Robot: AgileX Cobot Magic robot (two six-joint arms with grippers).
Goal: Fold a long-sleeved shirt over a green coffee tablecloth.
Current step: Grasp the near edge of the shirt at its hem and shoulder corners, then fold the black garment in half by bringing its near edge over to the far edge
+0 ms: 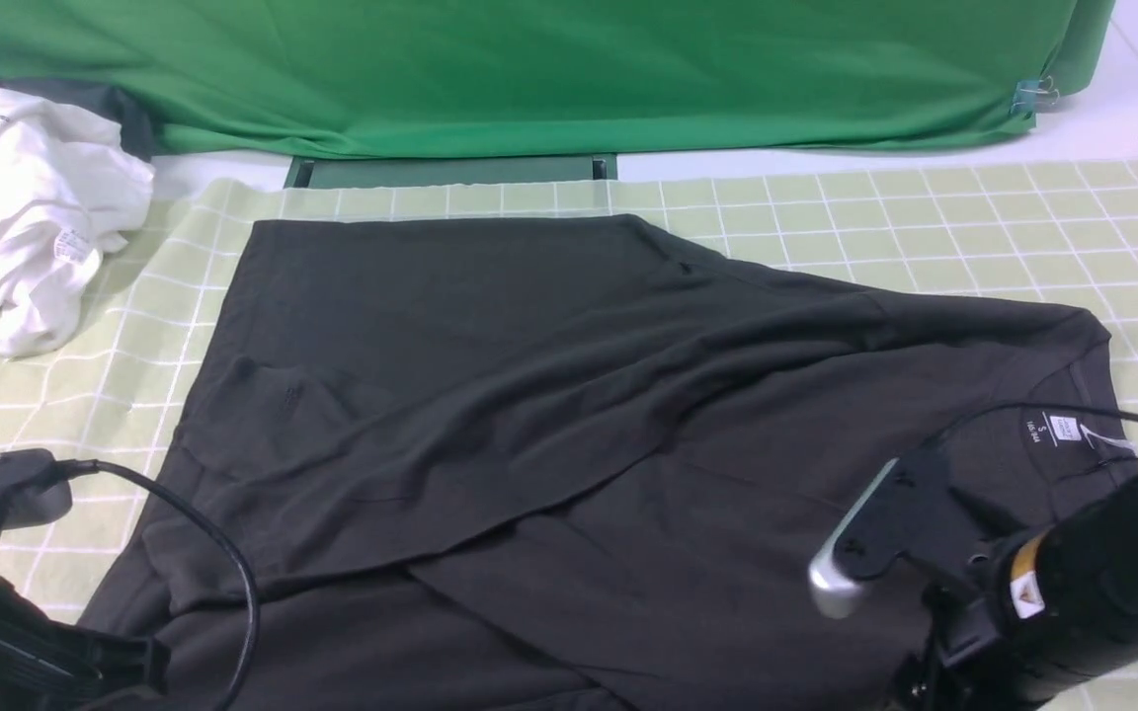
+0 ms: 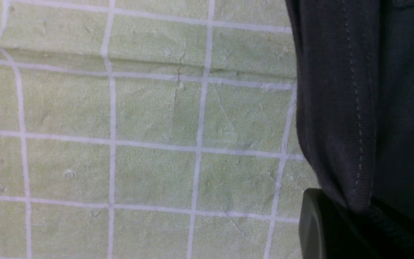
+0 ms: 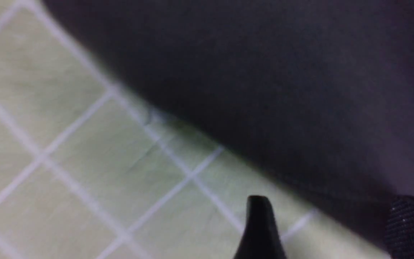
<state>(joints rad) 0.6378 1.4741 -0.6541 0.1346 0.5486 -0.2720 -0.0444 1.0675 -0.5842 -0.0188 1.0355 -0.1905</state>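
Note:
The long-sleeved shirt (image 1: 549, 415) is black and lies partly folded across the green coffee tablecloth (image 1: 925, 207), its white neck label (image 1: 1063, 430) at the right. My left arm (image 1: 16, 632) reaches the shirt's near-left corner. In the left wrist view my left gripper (image 2: 350, 219) is shut on the stitched hem of the shirt (image 2: 358, 108), and only one finger (image 2: 314, 226) shows. My right arm (image 1: 1073, 583) hovers over the shirt's near-right part. My right gripper (image 3: 331, 219) is open, and the shirt's edge (image 3: 264, 90) runs across the tablecloth (image 3: 67, 144) just ahead of its fingertips.
A crumpled white garment (image 1: 26, 207) lies at the far left on the tablecloth. Plain deep-green fabric (image 1: 529, 69) hangs along the back, held at the right by a binder clip (image 1: 1033, 96). The left arm's black cable (image 1: 233, 563) loops over the shirt's left edge.

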